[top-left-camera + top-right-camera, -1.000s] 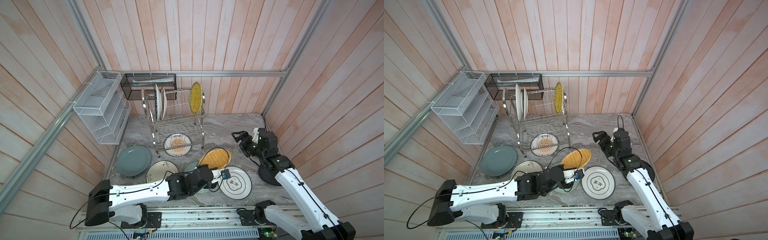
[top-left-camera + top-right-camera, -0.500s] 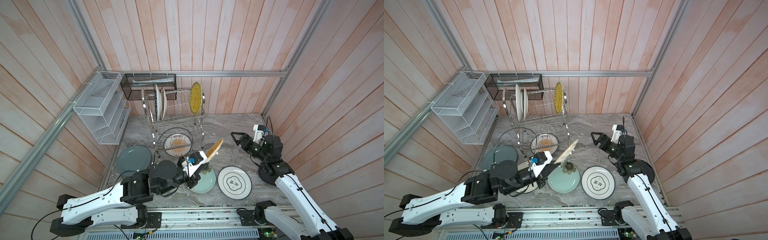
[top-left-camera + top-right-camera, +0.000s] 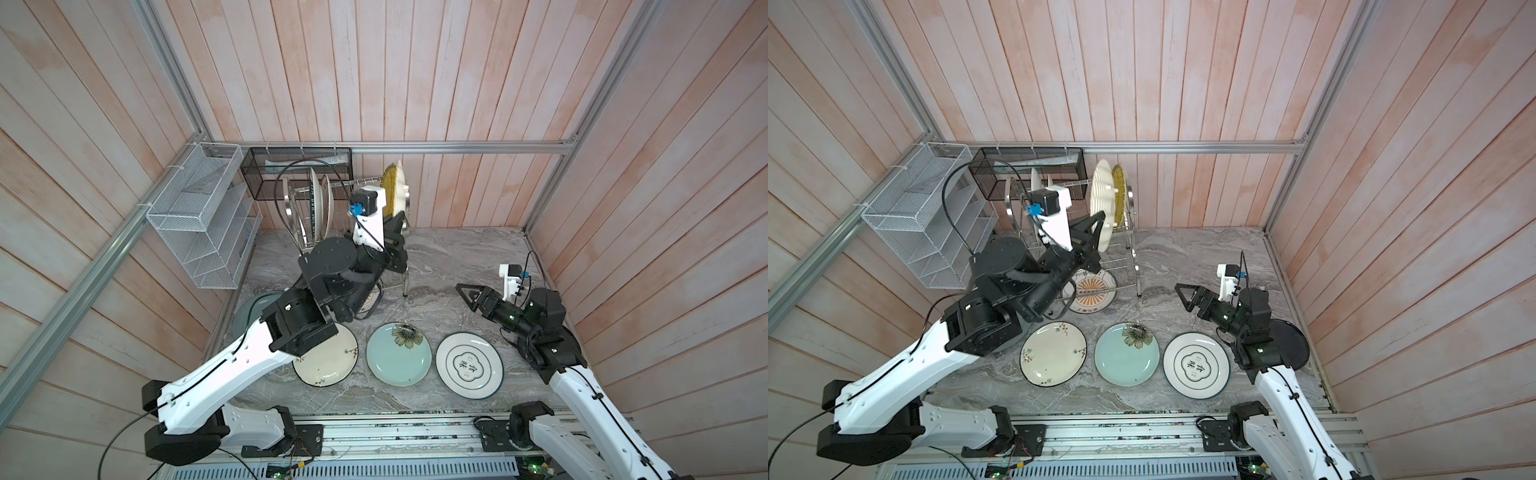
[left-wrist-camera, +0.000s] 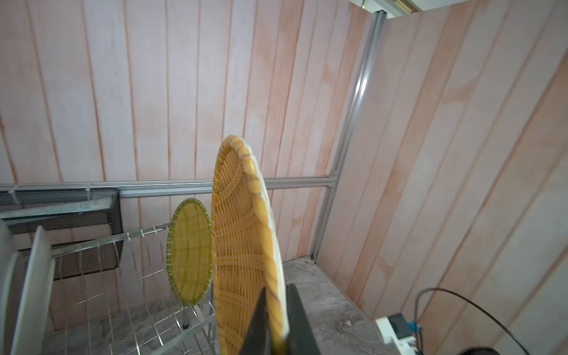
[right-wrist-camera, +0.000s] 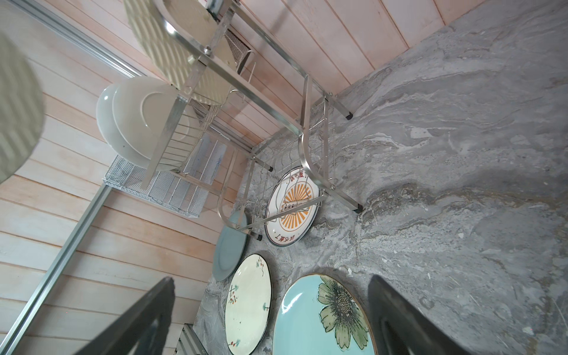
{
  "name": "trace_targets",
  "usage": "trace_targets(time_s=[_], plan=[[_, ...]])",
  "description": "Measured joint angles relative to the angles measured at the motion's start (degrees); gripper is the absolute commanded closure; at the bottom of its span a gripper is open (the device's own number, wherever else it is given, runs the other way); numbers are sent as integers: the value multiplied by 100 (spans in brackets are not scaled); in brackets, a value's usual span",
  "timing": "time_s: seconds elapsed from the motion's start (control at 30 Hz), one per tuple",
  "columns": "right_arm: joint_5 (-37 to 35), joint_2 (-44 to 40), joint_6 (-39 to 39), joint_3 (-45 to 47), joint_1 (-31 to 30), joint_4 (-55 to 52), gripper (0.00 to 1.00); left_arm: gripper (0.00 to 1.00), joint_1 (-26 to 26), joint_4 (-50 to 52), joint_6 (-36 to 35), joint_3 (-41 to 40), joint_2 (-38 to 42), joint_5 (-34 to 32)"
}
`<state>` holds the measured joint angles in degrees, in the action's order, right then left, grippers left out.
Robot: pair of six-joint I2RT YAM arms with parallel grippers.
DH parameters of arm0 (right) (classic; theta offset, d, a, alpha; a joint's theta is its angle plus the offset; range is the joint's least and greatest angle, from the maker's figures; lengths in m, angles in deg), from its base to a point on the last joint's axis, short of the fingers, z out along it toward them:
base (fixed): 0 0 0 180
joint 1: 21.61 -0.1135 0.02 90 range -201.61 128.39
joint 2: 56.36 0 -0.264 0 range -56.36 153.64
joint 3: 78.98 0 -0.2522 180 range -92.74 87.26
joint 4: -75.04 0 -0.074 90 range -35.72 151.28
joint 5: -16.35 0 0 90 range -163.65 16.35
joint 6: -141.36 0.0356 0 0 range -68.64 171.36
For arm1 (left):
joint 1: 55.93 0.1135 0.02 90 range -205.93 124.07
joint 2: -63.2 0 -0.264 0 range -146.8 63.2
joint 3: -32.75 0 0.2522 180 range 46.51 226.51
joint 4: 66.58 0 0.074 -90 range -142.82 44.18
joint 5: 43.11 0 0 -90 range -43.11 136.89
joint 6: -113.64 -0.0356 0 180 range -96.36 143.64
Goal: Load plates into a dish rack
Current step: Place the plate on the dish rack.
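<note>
Your left pincer point(image 4: 273, 307) is clamped on the rim of the woven orange plate point(image 4: 242, 246). A second ago that plate was already held above the table point(image 3: 1183, 257); now it stands on edge at the top tier of the dish rack point(image 4: 135, 235), just beside the yellow woven plate point(image 4: 189, 252) slotted there. I judge only lowering and release remain. Lifting it bared the pale blue plate point(image 3: 1126, 354). Your right pincer point(image 3: 1183, 298) gapes empty near the lettered plate point(image 3: 1196, 365).

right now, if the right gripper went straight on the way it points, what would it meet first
Likely the dish rack, at its nearest leg; the open right gripper aims that way, but depth is unclear.
</note>
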<state>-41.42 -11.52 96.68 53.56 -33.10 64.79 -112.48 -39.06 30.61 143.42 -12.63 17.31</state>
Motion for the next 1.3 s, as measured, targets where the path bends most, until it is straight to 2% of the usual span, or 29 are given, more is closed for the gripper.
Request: trace_targets(time_s=[0.2,0.43,0.93,1.3], plan=[[181,-177,-96,120,0,11,2,100,1292,129,468,433,-664,619],[291,-92,-131,236,-109,24,2,100,1945,299,848,909,-1416,1213],[328,-24,-170,439,-343,173,2,100,2164,693,1154,1919,-2802,1239],[356,-50,-168,496,-343,175,2,100,2164,981,1263,2026,-3036,872]])
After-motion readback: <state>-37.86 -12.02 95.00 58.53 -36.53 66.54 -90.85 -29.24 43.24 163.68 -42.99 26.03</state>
